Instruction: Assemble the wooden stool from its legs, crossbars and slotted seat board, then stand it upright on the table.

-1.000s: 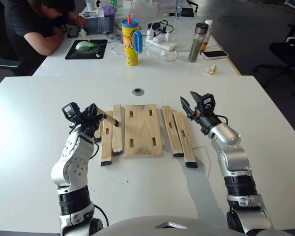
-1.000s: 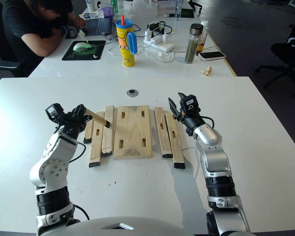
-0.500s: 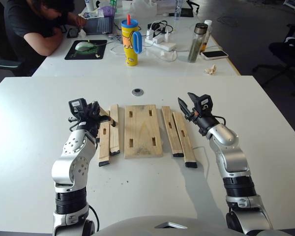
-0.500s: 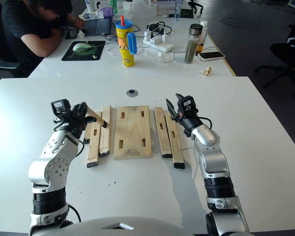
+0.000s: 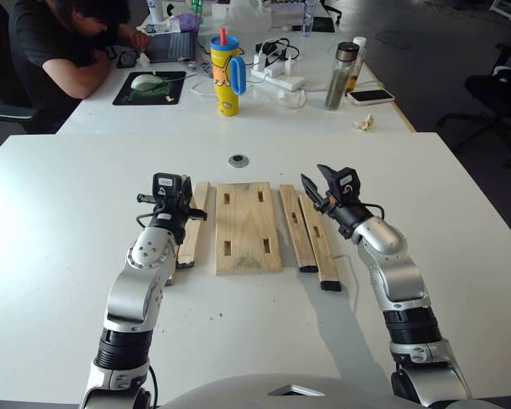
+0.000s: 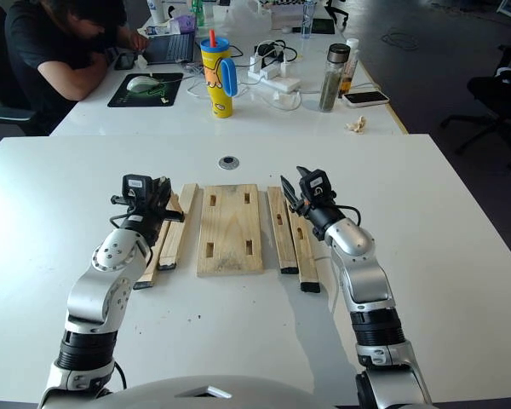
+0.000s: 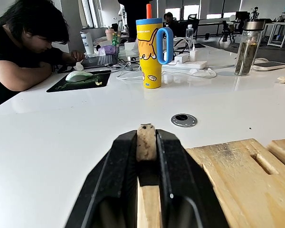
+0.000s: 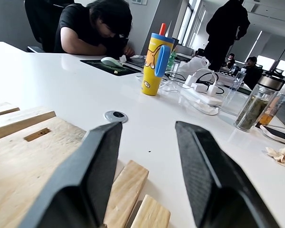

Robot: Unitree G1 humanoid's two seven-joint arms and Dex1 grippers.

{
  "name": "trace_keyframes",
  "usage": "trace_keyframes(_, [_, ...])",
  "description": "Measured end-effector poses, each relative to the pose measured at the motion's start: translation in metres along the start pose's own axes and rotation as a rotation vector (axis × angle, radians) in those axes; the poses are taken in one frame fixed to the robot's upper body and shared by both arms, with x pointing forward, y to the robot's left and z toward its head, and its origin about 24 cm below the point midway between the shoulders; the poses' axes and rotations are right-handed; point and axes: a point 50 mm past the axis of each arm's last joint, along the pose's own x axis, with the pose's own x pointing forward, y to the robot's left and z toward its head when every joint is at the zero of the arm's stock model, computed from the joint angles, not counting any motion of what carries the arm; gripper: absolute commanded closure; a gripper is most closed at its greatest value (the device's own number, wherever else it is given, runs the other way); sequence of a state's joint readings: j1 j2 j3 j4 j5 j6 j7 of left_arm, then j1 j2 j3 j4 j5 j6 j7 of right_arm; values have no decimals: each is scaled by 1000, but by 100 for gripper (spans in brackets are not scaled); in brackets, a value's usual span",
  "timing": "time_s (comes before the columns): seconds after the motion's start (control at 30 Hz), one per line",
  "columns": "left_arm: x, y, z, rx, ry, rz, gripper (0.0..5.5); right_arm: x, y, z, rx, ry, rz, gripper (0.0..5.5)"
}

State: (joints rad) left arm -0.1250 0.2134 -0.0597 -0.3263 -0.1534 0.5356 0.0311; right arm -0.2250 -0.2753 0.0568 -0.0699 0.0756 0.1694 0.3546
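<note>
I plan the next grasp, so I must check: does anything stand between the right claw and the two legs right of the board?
Nothing visible does. The open right claw hangs just over the far ends of those legs, with only air between. The left claw, shut on a crossbar, is across the board.

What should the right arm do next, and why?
Probably lower the right gripper and close on the outer right leg beneath it: its fingers are open and empty above that leg's far end, while the left gripper clamps a crossbar.
</note>
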Motion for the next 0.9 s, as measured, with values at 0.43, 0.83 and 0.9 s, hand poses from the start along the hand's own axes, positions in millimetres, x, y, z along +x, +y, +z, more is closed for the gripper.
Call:
trace_keyframes(0.43, [-1,9,-12,23,-5,59,365,2,4,-4,-4,16,7,343])
trace_keyframes(0.83, [10,21,75,44,-410,89,412,6,12,-6,8,19,22,343])
trace_keyframes(0.9, [18,19,84,29,-426,52,448,6,13,-7,12,21,20,343])
